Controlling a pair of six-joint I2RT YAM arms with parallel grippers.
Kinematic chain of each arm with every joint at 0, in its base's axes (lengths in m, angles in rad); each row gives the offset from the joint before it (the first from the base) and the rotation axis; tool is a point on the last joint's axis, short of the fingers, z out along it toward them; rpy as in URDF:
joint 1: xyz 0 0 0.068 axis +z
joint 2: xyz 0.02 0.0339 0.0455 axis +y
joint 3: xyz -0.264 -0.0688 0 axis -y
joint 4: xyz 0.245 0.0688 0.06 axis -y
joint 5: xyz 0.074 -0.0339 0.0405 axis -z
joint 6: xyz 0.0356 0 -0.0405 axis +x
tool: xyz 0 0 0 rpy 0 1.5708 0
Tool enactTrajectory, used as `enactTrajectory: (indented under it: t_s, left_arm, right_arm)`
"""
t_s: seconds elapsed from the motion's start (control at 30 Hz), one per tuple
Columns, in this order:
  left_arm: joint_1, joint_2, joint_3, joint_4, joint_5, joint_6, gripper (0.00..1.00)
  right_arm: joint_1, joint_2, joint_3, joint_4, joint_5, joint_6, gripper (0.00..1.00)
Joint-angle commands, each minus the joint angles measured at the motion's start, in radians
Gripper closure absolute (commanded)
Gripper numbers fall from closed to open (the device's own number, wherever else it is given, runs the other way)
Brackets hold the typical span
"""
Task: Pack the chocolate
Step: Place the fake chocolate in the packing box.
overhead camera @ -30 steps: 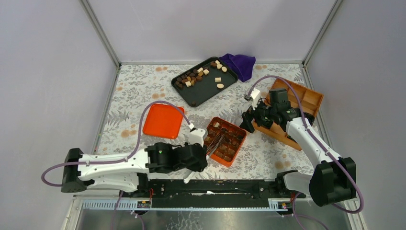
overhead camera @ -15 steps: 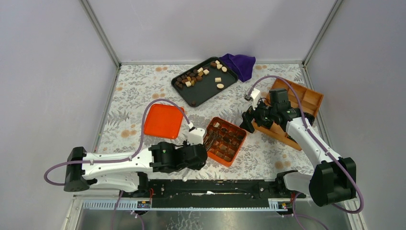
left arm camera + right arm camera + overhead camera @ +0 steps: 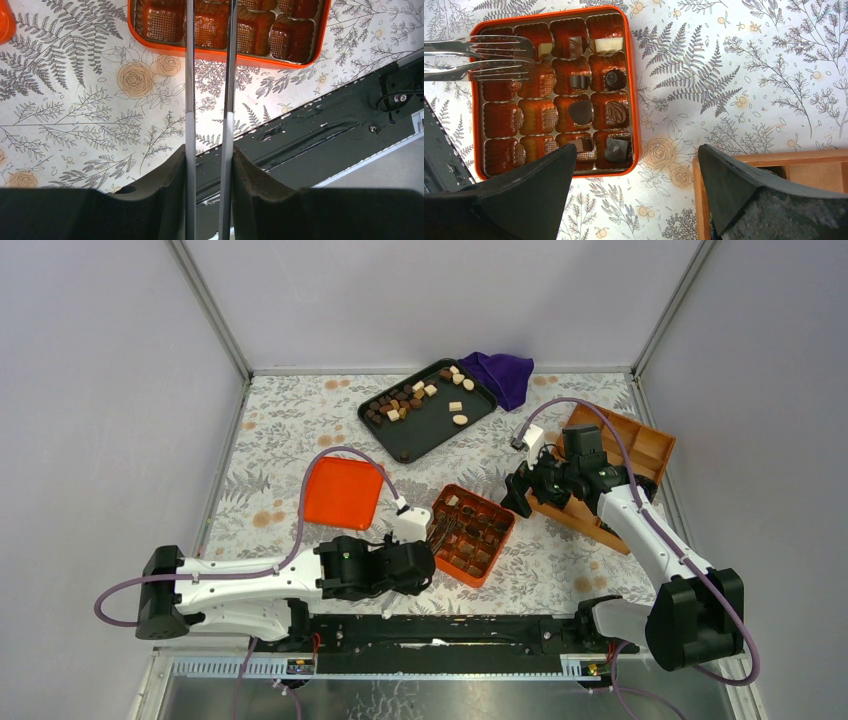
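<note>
**Top view.** The left gripper (image 3: 426, 550) sits at the near-left side of the orange sectioned box (image 3: 497, 553). It is closed part-way on a pair of metal tongs (image 3: 443, 531), which reach over the box. The right gripper (image 3: 527, 496) hangs between the box and a wooden crate (image 3: 640, 445), and the arm covers the crate's middle. One black tray (image 3: 432, 432) at the back carries loose chocolate (image 3: 459, 419) in dark, mid-brown and cream bits. There are perhaps twenty, too small to count surely. One dark piece lies alone at the tray's near corner. One orange lid (image 3: 342, 492) lies left of the box, apart from it. One purple cloth (image 3: 500, 373) sits just beside the tray's far corner.

**Left wrist view.** Two tong arms run up from between the fingers, and their tips are cut off by the top edge. The box's nearest row shows four cups with bare ribbed floors. Most of the rest of the box is out of frame.

**Right wrist view.** The two fingers stand wide apart at the bottom corners with nothing between them. The box is a four-by-four grid (sixteen cups), and part of its bottom edge is hidden behind one finger.
- Nine pieces counted, mostly in the two right-hand columns.
- Two are cream and the rest dark or mid-brown.
- Shapes are round, oval and square.
- One piece in the bottom row is partly covered.

The tongs (image 3: 499, 47) end in two fork-shaped tips over the top-left cups.
</note>
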Motion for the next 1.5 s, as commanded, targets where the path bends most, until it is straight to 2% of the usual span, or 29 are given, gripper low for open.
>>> enactTrajectory:
  t_s: [0.0, 0.23, 0.43, 0.73, 0.97, 1.2, 1.47]
  left_arm:
    - [-0.002, 0.003, 0.036, 0.034, -0.04, 0.009, 0.97]
    - [-0.003, 0.008, 0.036, 0.035, -0.04, 0.01, 0.93]
    - [-0.002, 0.019, 0.026, 0.044, -0.039, 0.009, 0.72]
    - [-0.002, 0.047, 0.042, 0.044, -0.031, 0.024, 0.61]
    - [-0.002, 0.041, 0.039, 0.054, -0.035, 0.027, 0.57]
    - [-0.002, -0.007, -0.002, 0.117, -0.038, 0.026, 0.57]
    - [0.004, -0.136, -0.133, 0.328, -0.068, 0.039, 0.57]
  right_arm:
    - [-0.004, -0.001, 0.0, 0.005, -0.024, -0.014, 0.0]
    - [-0.004, 0.001, 0.0, 0.004, -0.023, -0.017, 0.0]
    - [-0.004, 0.001, 0.0, 0.003, -0.025, -0.016, 0.0]
    - [-0.004, 0.001, 0.0, 0.002, -0.026, -0.018, 0.0]
    - [-0.004, -0.001, 0.0, 0.001, -0.026, -0.02, 0.0]
    - [-0.004, -0.003, 0.001, 0.0, -0.027, -0.021, 0.0]
    - [-0.006, 0.0, 0.0, 0.0, -0.024, -0.02, 0.0]
